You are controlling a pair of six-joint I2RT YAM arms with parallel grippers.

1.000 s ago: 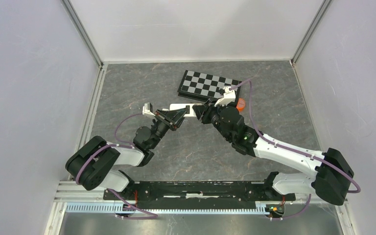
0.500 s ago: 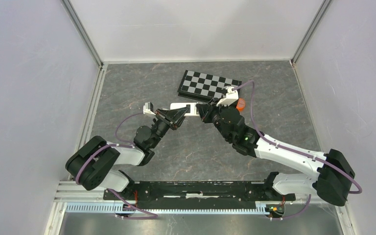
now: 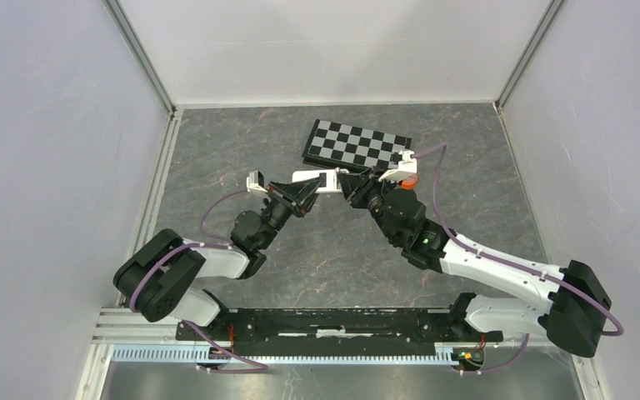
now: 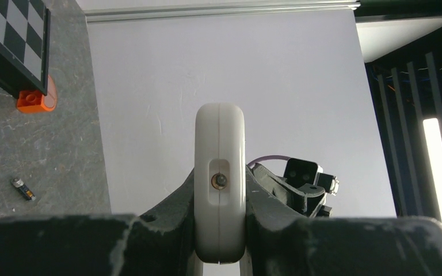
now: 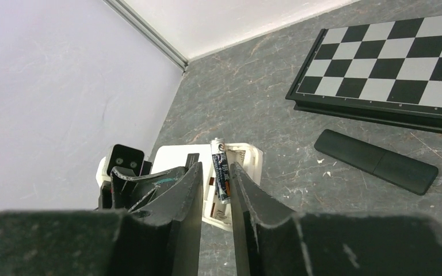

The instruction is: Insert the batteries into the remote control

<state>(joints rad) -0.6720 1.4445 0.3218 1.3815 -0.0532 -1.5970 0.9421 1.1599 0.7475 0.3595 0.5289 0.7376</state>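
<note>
My left gripper (image 3: 300,194) is shut on one end of the white remote (image 3: 321,179) and holds it off the table; in the left wrist view the remote (image 4: 220,172) is end-on between the jaws. My right gripper (image 3: 352,185) is at the remote's other end. In the right wrist view it (image 5: 216,172) is part open around a slim dark battery (image 5: 221,172), which lies against the right finger. The battery's tip is over the remote's open battery bay (image 5: 239,164). Another battery (image 4: 23,188) lies on the table.
A checkerboard (image 3: 354,143) lies at the back, with an orange block (image 3: 410,179) by its right corner. A black remote (image 5: 375,161) lies on the table next to the board. Walls close in on the left, right and back.
My right gripper has turned slightly at the end of the white remote. The left gripper has raised the remote slightly.
</note>
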